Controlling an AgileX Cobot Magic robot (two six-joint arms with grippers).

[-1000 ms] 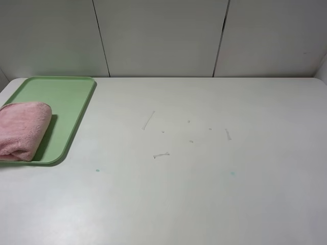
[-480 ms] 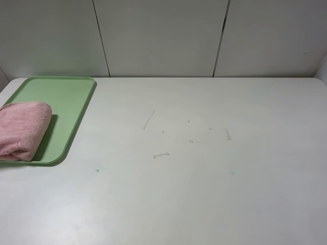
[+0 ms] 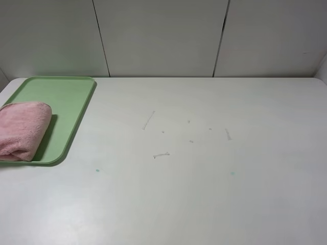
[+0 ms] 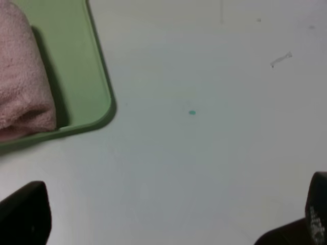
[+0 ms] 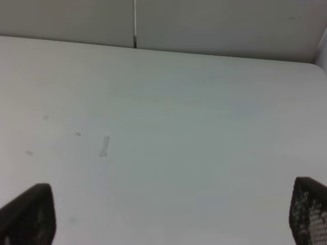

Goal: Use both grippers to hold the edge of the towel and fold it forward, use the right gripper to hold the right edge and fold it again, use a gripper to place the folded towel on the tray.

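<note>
The pink towel [image 3: 21, 129] lies folded into a thick bundle on the light-green tray [image 3: 66, 102], covering the tray's near left part and running off the left edge of the exterior view. Its rounded fold faces right, with a shadow on the bare tray floor just beside it. In the left wrist view the same towel [image 4: 23, 87] sits inside the tray [image 4: 84, 81], close to the rounded near right corner of the low rim. The tray rests at the far left of the white worktop [image 3: 204, 184], its far end near the pale wall panels [image 3: 163, 35].

Neither arm shows in the exterior view. The left claw [image 4: 173, 217] hangs above bare worktop to the near right of the tray, its jaws spread wide with nothing between them; only the dark fingertips [image 4: 25, 214] show. The right claw [image 5: 168, 214] is likewise wide and empty, over the right part of the worktop, well apart from the tray.

A few small scuff marks [image 3: 161, 154] and two tiny teal specks [image 3: 97, 170] dot the middle of the worktop.
</note>
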